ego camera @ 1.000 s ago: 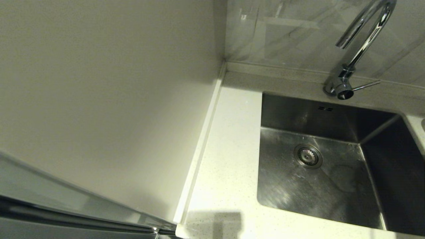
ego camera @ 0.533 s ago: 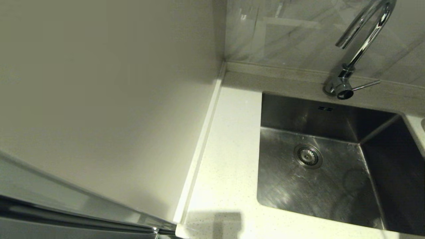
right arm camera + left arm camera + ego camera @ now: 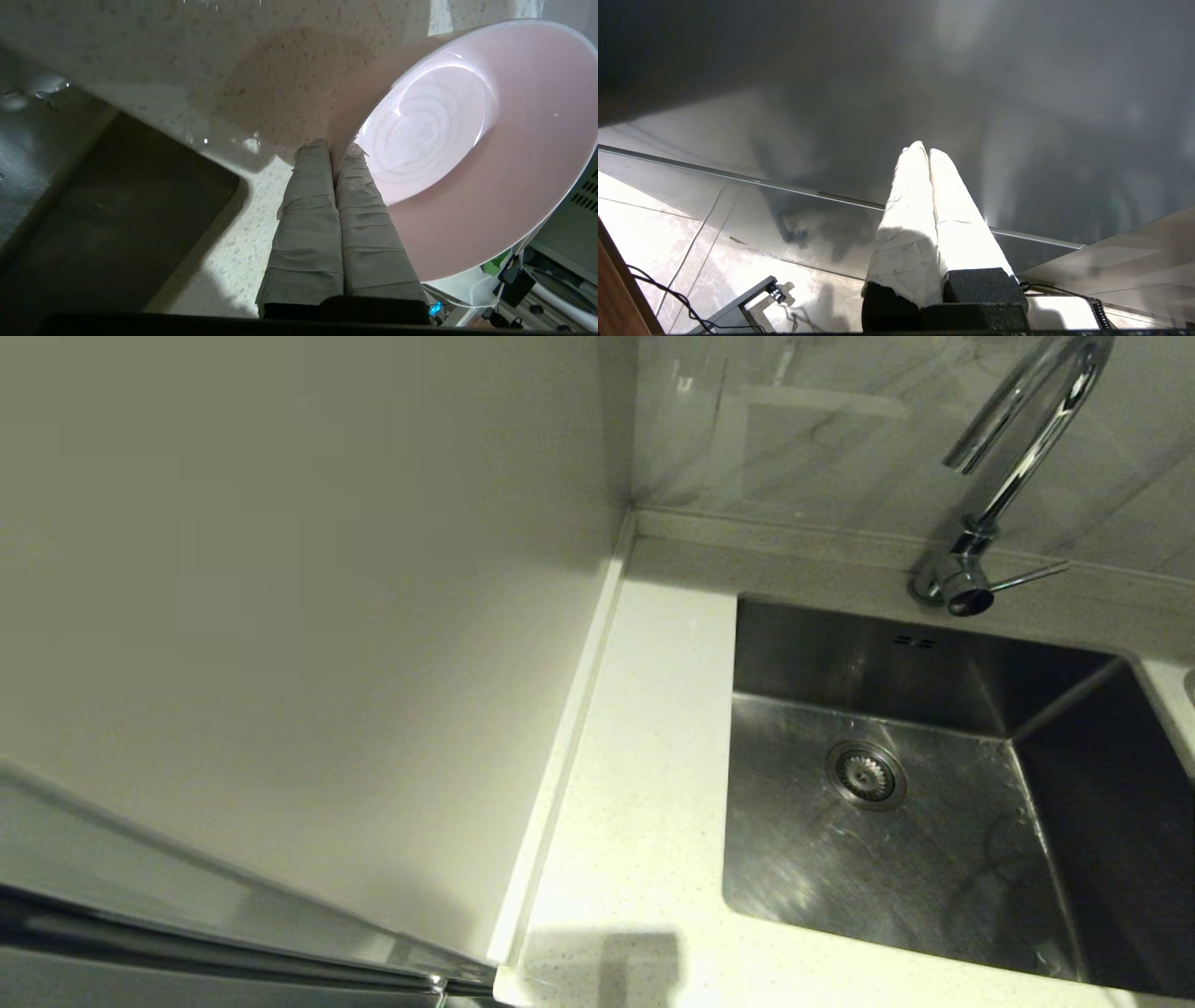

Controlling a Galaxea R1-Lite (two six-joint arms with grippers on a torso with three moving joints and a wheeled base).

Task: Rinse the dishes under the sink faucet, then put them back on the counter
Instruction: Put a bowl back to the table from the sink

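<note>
Bowl (image 3: 467, 154), pink, pinched by its rim at the right gripper's (image 3: 337, 151) two o'clock, hangs over counter (image 3: 280, 88) beside sink (image 3: 93, 210); thin grip could slip; left gripper (image 3: 923, 150) parked, pressed together.

A plain smooth off-white side panel (image 3: 299, 616) stands vertically on the left of the head view and meets the rear wall at an inside corner. The rear wall carries glossy grey marble-pattern tiles (image 3: 822, 439) that reflect light. A grey metallic strip (image 3: 187, 915) runs diagonally below the panel. In the left wrist view, a glossy marble-effect floor (image 3: 654, 224) reflects bright light; black cables (image 3: 668, 298) lie on it, and a brown wooden edge (image 3: 616, 294) borders one corner.
</note>
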